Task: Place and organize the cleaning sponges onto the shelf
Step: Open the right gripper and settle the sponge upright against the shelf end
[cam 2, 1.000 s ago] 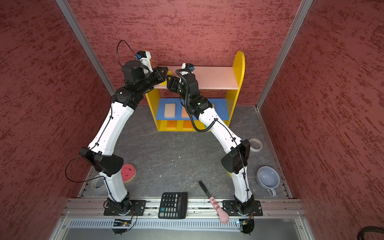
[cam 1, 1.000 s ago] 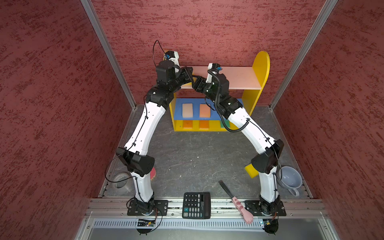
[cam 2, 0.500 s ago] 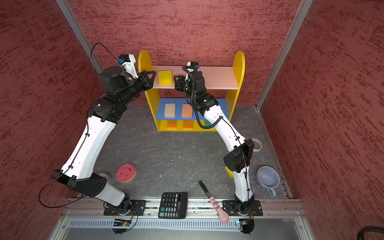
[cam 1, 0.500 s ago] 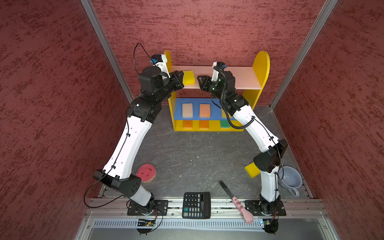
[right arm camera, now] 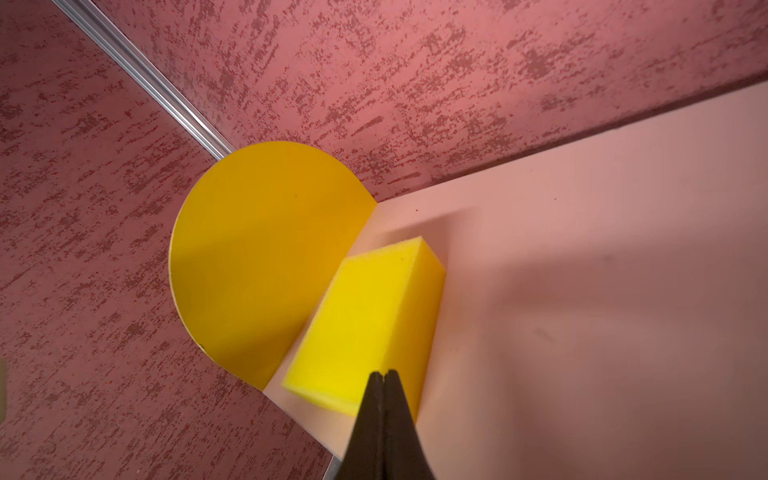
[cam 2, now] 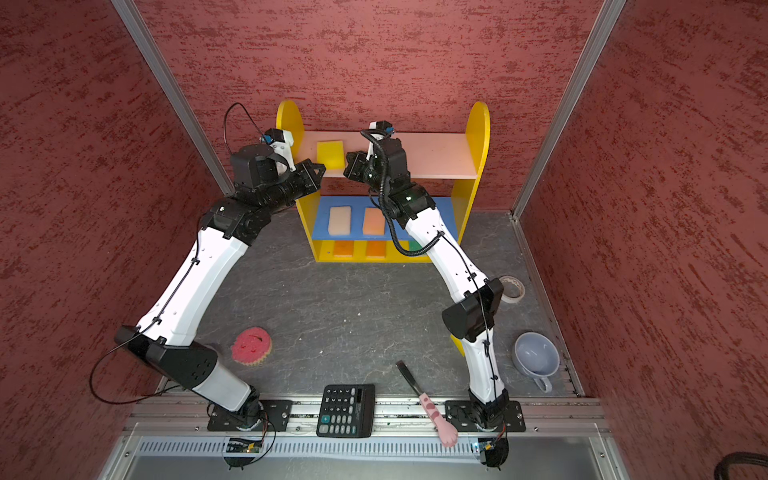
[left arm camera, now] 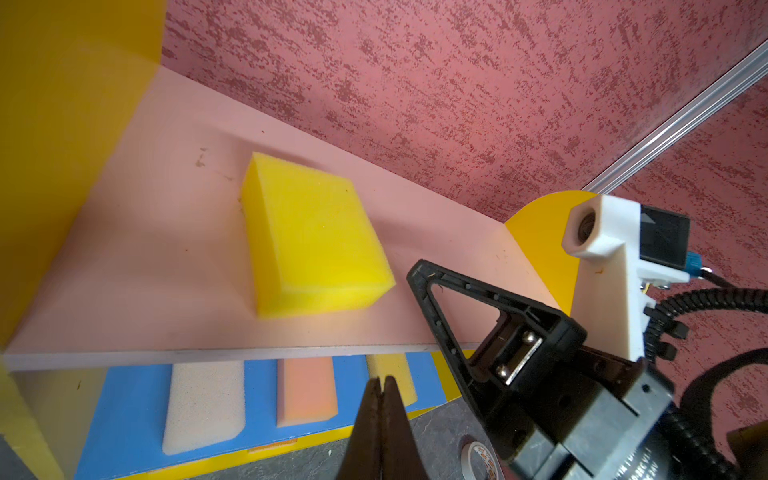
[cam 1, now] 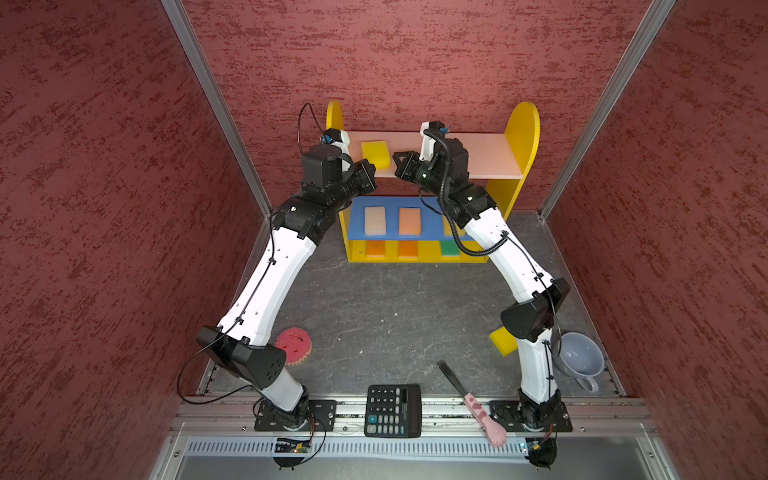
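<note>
The shelf (cam 1: 482,156) stands against the back wall. A yellow sponge (cam 1: 375,153) (cam 2: 330,153) (left arm camera: 311,237) (right arm camera: 370,324) lies free at the left end of its pink top board. My left gripper (cam 1: 371,176) (left arm camera: 383,380) hangs shut and empty at the board's front edge, left of the sponge. My right gripper (cam 1: 397,160) (right arm camera: 383,374) is shut and empty just right of it. Cream (cam 1: 375,220) and peach (cam 1: 409,220) sponges lie on the blue board, two orange (cam 1: 375,248) and a green (cam 1: 450,248) below. A round pink sponge (cam 1: 294,343) and a yellow one (cam 1: 503,343) lie on the floor.
A black calculator (cam 1: 392,410) and a pink-handled brush (cam 1: 473,401) lie at the front rail. A grey mug (cam 1: 579,361) stands at the front right. A roll of tape (cam 2: 512,289) lies by the right wall. Red walls close in on three sides.
The left gripper has drawn back from the left of the top board, uncovering the yellow sponge lying there. The right gripper has shut. The left arm swung out leftward, then partly back.
</note>
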Tool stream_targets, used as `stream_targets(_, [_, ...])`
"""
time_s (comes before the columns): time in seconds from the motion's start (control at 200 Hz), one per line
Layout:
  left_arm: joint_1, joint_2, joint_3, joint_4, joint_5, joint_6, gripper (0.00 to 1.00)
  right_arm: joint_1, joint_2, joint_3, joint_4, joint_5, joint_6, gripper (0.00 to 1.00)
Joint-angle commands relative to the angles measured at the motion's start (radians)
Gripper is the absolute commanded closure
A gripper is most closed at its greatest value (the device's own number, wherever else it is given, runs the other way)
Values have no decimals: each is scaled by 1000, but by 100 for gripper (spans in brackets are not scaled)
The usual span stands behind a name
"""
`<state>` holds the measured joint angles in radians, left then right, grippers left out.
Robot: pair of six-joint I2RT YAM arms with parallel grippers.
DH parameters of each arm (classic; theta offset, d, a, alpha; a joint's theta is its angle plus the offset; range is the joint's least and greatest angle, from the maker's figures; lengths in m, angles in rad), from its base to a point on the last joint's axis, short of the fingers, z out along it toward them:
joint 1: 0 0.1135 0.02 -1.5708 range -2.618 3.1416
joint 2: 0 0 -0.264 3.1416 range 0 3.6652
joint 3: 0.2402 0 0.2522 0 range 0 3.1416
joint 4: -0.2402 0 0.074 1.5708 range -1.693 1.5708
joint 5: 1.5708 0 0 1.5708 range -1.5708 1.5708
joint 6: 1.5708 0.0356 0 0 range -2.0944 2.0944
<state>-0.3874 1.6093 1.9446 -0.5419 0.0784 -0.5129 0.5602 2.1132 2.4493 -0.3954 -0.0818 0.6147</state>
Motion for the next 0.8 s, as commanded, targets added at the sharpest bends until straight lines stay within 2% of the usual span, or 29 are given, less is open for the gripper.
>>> stream_targets(0.0, [-5, 15, 8, 8, 21, -15, 100, -1, 33, 42, -29, -7, 26, 100])
stream_targets(0.797, [24, 26, 5, 31, -23, -11, 100, 1, 76, 74, -43, -47, 58, 100])
